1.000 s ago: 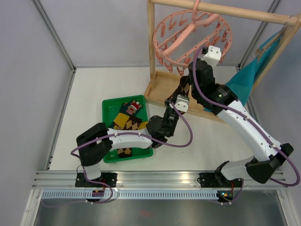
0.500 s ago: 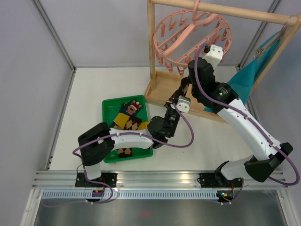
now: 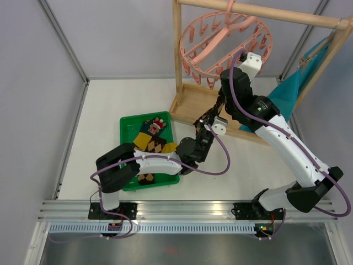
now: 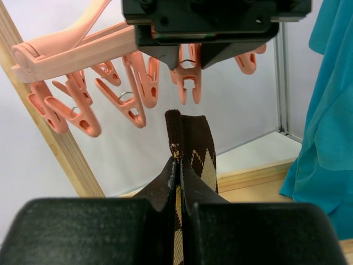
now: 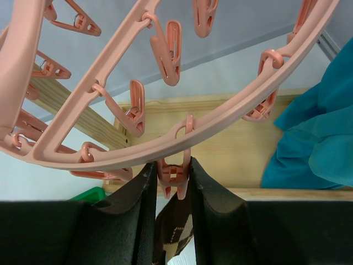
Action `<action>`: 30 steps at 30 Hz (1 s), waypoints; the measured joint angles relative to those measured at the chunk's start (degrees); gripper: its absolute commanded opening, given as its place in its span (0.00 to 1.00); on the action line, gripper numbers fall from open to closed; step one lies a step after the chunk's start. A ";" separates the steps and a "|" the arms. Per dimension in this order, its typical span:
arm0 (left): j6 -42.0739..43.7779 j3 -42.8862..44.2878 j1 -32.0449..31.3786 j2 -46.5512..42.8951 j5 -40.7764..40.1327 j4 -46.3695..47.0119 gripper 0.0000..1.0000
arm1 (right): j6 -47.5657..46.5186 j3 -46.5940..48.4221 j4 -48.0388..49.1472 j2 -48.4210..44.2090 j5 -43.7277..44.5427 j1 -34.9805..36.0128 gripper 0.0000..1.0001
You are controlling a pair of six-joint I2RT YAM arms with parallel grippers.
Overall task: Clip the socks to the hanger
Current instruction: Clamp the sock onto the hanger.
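Your left gripper (image 4: 178, 178) is clenching the argyle sock (image 4: 193, 144), cuff poking up just under the clip (image 4: 187, 83) that your right gripper (image 5: 171, 165) is squeezing on the near edge of the hanger (image 5: 237, 118), toward the far right of the table (image 3: 110, 105). The clip's mouth is looking barely parted and the cuff isn't touching it. So pushing up off-centre is probably going to fold the cuff or swing the ring away, and slipping right fingers would snap it shut empty.
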 measured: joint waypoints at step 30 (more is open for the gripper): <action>0.04 2.25 1.77 1.99 2.75 -0.02 0.02 | 0.92 2.21 -1.55 1.86 -1.27 0.00 0.00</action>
